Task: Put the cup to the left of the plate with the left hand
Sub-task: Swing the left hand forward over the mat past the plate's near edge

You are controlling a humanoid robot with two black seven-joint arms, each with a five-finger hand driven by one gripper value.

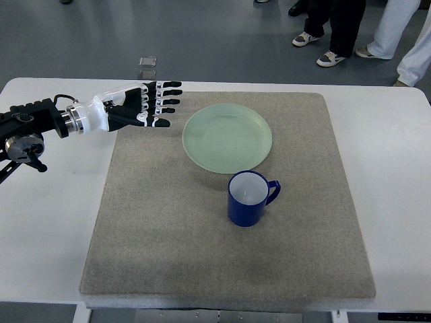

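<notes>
My left hand (145, 104) hovers with fingers spread flat, holding nothing, left of the pale green round plate (227, 137); the glossy blue ceramic cup (249, 198) stands just below the plate.

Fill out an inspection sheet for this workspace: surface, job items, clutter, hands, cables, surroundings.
Surface: white table carrying a grey mat.
Job items: blue cup upright on the mat, just in front of the pale green plate, handle pointing right; not yet left of it.
Clutter: nothing seen.
Hands: left hand open, fingers extended, left of the plate, holding nothing; right hand not in view.
Cables: black cable loop at the left wrist.
Surroundings: people's legs and shoes beyond the table; small object on the floor.
</notes>
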